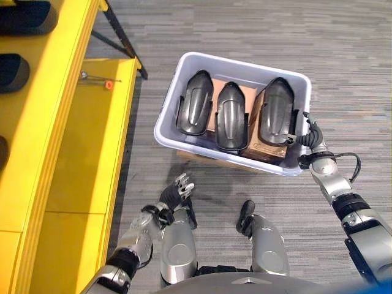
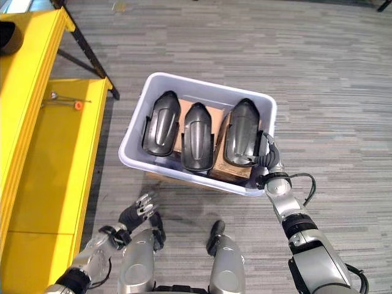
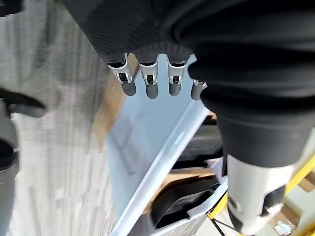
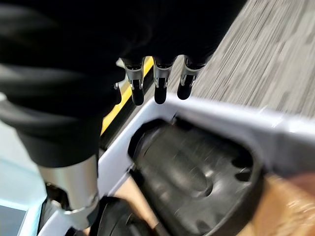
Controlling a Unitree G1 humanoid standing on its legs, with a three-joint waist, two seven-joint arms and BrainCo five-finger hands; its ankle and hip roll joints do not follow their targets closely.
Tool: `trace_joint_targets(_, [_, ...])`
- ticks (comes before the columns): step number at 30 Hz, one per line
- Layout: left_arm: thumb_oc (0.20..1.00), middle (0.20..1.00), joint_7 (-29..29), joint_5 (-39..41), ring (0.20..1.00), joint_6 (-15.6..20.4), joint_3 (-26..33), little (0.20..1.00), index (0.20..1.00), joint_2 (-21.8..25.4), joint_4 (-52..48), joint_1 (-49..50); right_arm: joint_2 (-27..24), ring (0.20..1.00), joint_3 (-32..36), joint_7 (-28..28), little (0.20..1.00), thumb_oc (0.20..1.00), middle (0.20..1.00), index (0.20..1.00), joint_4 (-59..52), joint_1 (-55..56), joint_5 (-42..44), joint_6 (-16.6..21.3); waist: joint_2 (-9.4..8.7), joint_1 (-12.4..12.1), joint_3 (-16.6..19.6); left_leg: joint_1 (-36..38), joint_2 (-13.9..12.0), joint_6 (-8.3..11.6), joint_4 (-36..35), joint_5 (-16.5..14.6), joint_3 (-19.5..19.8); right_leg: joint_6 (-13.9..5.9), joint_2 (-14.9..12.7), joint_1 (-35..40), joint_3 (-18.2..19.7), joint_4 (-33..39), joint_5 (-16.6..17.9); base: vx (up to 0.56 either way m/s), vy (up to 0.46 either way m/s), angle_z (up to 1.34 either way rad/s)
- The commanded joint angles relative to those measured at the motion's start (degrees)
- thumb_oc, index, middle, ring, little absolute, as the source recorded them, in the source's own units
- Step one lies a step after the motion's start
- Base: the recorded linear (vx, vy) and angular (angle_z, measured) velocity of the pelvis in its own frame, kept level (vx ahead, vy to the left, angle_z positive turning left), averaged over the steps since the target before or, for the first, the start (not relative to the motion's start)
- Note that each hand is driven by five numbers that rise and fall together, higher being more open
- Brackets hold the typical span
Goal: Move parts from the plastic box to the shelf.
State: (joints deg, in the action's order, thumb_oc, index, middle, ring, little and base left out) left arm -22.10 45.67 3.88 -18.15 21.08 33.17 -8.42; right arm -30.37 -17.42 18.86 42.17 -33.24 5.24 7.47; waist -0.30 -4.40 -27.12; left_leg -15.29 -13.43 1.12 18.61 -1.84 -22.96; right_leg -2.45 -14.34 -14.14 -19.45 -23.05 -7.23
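Right hand (image 1: 311, 139) poised at box (image 1: 184, 67) rim beside nearest black part (image 1: 276, 110), fingers loose, gripping nothing, likely lining up grasp. Left hand (image 1: 177, 191) low, fingers relaxed, idle. Yellow shelf (image 1: 92, 141) alongside, awaiting parts.

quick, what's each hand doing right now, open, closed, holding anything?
Left hand: open, holding nothing, low beside the box.
Right hand: open at the box's right rim, by the nearest black part, holding nothing.
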Motion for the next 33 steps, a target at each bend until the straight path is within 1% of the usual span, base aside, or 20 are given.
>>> trace_joint_targets(1, [1.000, 1.000, 0.38, 1.39, 1.000, 0.76, -2.38, 1.000, 1.000, 0.18, -4.04, 2.23, -2.56, 1.000, 0.02, 3.29, 1.000, 1.000, 1.000, 1.000, -1.64, -1.90, -1.90, 1.42, 0.78, -1.48, 2.71, 3.46, -4.18, 3.93, -0.61, 0.05, 3.61, -5.82, -4.92, -1.39, 1.37, -1.79, 2.63, -0.01, 0.015, 0.05])
trace_joint_targets(4, [1.000, 1.000, 1.27, 1.82, 1.000, -0.04, -2.68, 1.000, 1.000, 1.01, -5.97, 1.42, -3.60, 1.000, 0.32, 4.27, 1.000, 1.000, 1.000, 1.000, -1.97, -5.76, -4.16, 0.78, 1.44, -2.13, 1.87, 2.30, -4.11, 4.00, 0.02, 0.18, 4.06, -5.75, -5.61, -2.90, 1.25, -3.59, 2.39, -0.03, 0.010, 0.04])
trace_joint_targets(6, [1.000, 1.000, 0.67, 3.01, 1.000, -0.76, -3.75, 1.000, 1.000, 1.79, -7.20, 0.16, -4.68, 1.000, -0.41, 4.73, 1.000, 1.000, 1.000, 1.000, -1.11, -10.26, -5.44, -1.19, 2.04, -2.84, 1.03, 0.80, -4.16, 4.23, 0.16, 0.60, 4.44, -5.72, -6.12, -4.51, 1.12, -4.44, 2.55, -0.08, 0.012, 0.15])
trace_joint_targets(7, [1.000, 1.000, 0.70, 3.04, 1.000, -0.85, -3.77, 1.000, 1.000, 1.81, -7.26, 0.07, -4.69, 1.000, -0.47, 4.71, 1.000, 1.000, 1.000, 1.000, -1.00, -10.48, -5.57, -1.32, 2.01, -2.79, 0.84, 0.78, -4.12, 4.27, 0.42, 0.40, 4.52, -5.78, -6.28, -4.54, 1.17, -4.81, 2.29, -0.05, 0.016, 0.13])
trace_joint_targets(8, [1.000, 1.000, 2.28, 3.92, 1.000, -1.42, -4.70, 1.000, 1.000, 2.25, -8.40, -0.89, -5.23, 1.000, -2.19, 4.81, 1.000, 1.000, 1.000, 1.000, 1.34, -14.55, -5.61, -3.86, 2.66, -3.36, -0.11, -0.41, -4.25, 4.32, 0.88, 0.63, 4.87, -5.38, -6.24, -5.80, 1.33, -5.93, 2.01, -0.02, 0.012, 0.07])
trace_joint_targets(9, [1.000, 1.000, 2.40, 3.98, 1.000, -1.49, -4.75, 1.000, 1.000, 2.25, -8.44, -0.97, -5.25, 1.000, -2.31, 4.90, 1.000, 1.000, 1.000, 1.000, 1.52, -14.83, -5.53, -4.14, 2.70, -3.39, -0.20, -0.49, -4.25, 4.32, 0.94, 0.62, 4.89, -5.35, -6.26, -5.90, 1.35, -6.03, 1.98, -0.04, 0.006, -0.03])
trace_joint_targets(11, [1.000, 1.000, 3.02, 4.14, 1.000, -1.05, -5.20, 1.000, 1.000, 2.44, -7.89, -2.42, -4.82, 1.000, -3.59, 10.47, 1.000, 1.000, 1.000, 1.000, 4.23, -18.60, -3.67, -7.12, 3.18, -3.96, -1.65, -2.22, -4.23, 4.41, 1.65, 0.65, 5.09, -5.35, -6.86, -8.05, 1.47, -7.95, 1.56, -0.08, -0.022, -0.01])
trace_joint_targets(14, [1.000, 1.000, 3.32, 5.54, 1.000, -0.76, -5.74, 1.000, 1.000, 2.83, -8.15, -3.63, -4.85, 1.000, -2.89, 16.84, 1.000, 1.000, 1.000, 1.000, 7.45, -21.49, -4.45, -7.70, 3.97, -4.43, -2.67, -4.54, -4.07, 4.59, 1.83, 0.84, 5.54, -5.24, -7.02, -10.34, 1.19, -9.03, 1.26, -0.10, -0.007, 0.09])
trace_joint_targets(16, [1.000, 1.000, 4.27, 6.61, 1.000, -0.89, -6.42, 1.000, 1.000, 2.87, -8.25, -4.08, -4.79, 1.000, -2.62, 18.85, 1.000, 1.000, 1.000, 1.000, 8.84, -22.76, -5.55, -8.20, 4.39, -4.53, -2.67, -6.21, -4.02, 4.73, 2.25, 0.78, 5.89, -5.16, -7.02, -11.84, 1.10, -9.61, 1.03, -0.07, 0.024, 0.05])
trace_joint_targets(17, [1.000, 1.000, 4.72, 8.40, 1.000, -1.07, -7.05, 1.000, 1.000, 2.14, -8.13, -4.47, -4.71, 1.000, -3.08, 21.73, 1.000, 1.000, 1.000, 1.000, 10.00, -24.02, -5.26, -10.61, 5.04, -4.57, -2.67, -8.86, -4.14, 4.64, 3.11, 0.47, 6.02, -4.80, -7.08, -14.40, 1.17, -10.75, 0.60, -0.09, 0.025, 0.01])
trace_joint_targets(19, [1.000, 1.000, 5.04, 8.08, 1.000, -0.76, -7.33, 1.000, 1.000, 1.84, -8.16, -4.87, -4.53, 1.000, -2.92, 22.87, 1.000, 1.000, 1.000, 1.000, 11.28, -24.49, -3.37, -11.18, 5.31, -4.56, -2.67, -10.95, -4.18, 4.56, 3.54, 0.31, 6.12, -4.65, -7.02, -16.50, 1.28, -11.38, 0.47, -0.09, -0.005, 0.00])
trace_joint_targets(21, [1.000, 1.000, 5.81, 3.43, 1.000, 0.55, -7.97, 1.000, 1.000, 1.93, -7.99, -5.59, -4.14, 1.000, -2.90, 20.59, 1.000, 1.000, 1.000, 1.000, 12.22, -25.11, 0.13, -10.16, 5.48, -4.52, -2.67, -12.97, -4.16, 4.63, 3.78, 0.32, 6.19, -4.52, -6.79, -18.47, 1.33, -11.48, 0.64, -0.10, -0.006, 0.03])
trace_joint_targets(22, [1.000, 1.000, 7.25, -1.15, 1.000, 2.05, -9.25, 1.000, 1.000, 2.17, -7.99, -6.37, -3.92, 1.000, -3.09, 19.24, 1.000, 1.000, 1.000, 1.000, 12.89, -25.50, 1.21, -10.82, 5.69, -4.43, -2.67, -14.75, -4.25, 4.77, 3.99, 0.38, 6.23, -4.36, -6.65, -20.24, 1.36, -11.62, 0.78, -0.12, 0.039, 0.04])
trace_joint_targets(23, [1.000, 1.000, 7.80, -0.44, 1.000, 2.41, -10.05, 1.000, 1.000, 2.27, -7.75, -6.69, -4.16, 1.000, -3.91, 16.12, 1.000, 1.000, 1.000, 1.000, 14.29, -25.84, 2.72, -11.26, 6.13, -4.38, -2.67, -16.08, -4.02, 4.80, 4.10, 0.41, 6.38, -4.07, -6.44, -21.54, 1.41, -11.67, 0.80, -0.11, 0.052, 0.01])
trace_joint_targets(24, [1.000, 1.000, 7.96, 0.15, 1.000, 2.10, -10.09, 1.000, 1.000, 2.06, -7.79, -6.79, -4.08, 1.000, -4.48, 15.14, 1.000, 1.000, 1.000, 1.000, 14.84, -25.81, 3.93, -11.44, 6.32, -4.36, -2.67, -16.71, -3.97, 4.74, 4.24, 0.34, 6.37, -3.94, -6.39, -22.20, 1.48, -11.77, 0.80, -0.08, 0.046, 0.00])
trace_joint_targets(25, [1.000, 1.000, 7.74, 0.28, 1.000, 2.11, -9.94, 1.000, 1.000, 1.82, -7.65, -6.94, -3.68, 1.000, -5.27, 12.49, 1.000, 1.000, 1.000, 1.000, 15.56, -25.54, 8.42, -10.90, 6.44, -4.32, -2.67, -17.78, -3.97, 4.70, 4.50, 0.29, 6.41, -3.75, -6.30, -23.24, 1.54, -11.93, 0.78, -0.08, 0.018, 0.01])
trace_joint_targets(26, [1.000, 1.000, 6.91, -0.86, 1.000, 1.77, -9.91, 1.000, 1.000, 1.71, -7.91, -7.54, -2.38, 1.000, -5.84, 5.91, 1.000, 1.000, 1.000, 1.000, 16.66, -25.01, 9.25, -9.78, 6.62, -4.39, -2.67, -18.98, -3.83, 4.71, 4.54, 0.45, 6.49, -3.50, -6.28, -24.48, 1.41, -12.04, 0.96, -0.07, 0.003, 0.01])
trace_joint_targets(29, [1.000, 1.000, 7.65, -3.37, 1.000, 2.21, -10.12, 1.000, 1.000, 1.82, -8.46, -8.00, -1.95, 1.000, -8.14, 0.17, 1.000, 1.000, 1.000, 1.000, 16.41, -24.63, 6.35, -7.31, 6.77, -4.52, -2.67, -19.78, -3.73, 4.70, 4.32, 0.82, 6.59, -3.35, -6.30, -25.44, 1.38, -12.15, 1.20, -0.05, -0.011, 0.02])
trace_joint_targets(31, [1.000, 1.000, 7.46, -1.29, 1.000, 1.50, -9.89, 1.000, 1.000, 1.62, -8.57, -7.92, -1.59, 1.000, -9.95, -3.55, 1.000, 1.000, 1.000, 1.000, 14.99, -24.19, 5.67, -6.04, 6.84, -4.54, -2.67, -20.15, -3.51, 4.56, 4.69, 0.81, 6.84, -3.13, -6.34, -25.82, 1.65, -12.96, 0.82, 0.00, 0.000, 0.00])
trace_joint_targets(33, [1.000, 1.000, 6.83, -1.64, 1.000, 0.57, -9.11, 1.000, 1.000, 1.67, -8.69, -7.56, -1.20, 1.000, -10.91, -7.03, 1.000, 1.000, 1.000, 1.000, 13.76, -23.79, 4.75, -6.47, 6.76, -4.63, -2.67, -20.06, -3.46, 4.48, 5.01, 0.78, 6.91, -2.99, -6.40, -25.78, 1.66, -13.64, 0.47, 0.00, 0.000, 0.00])
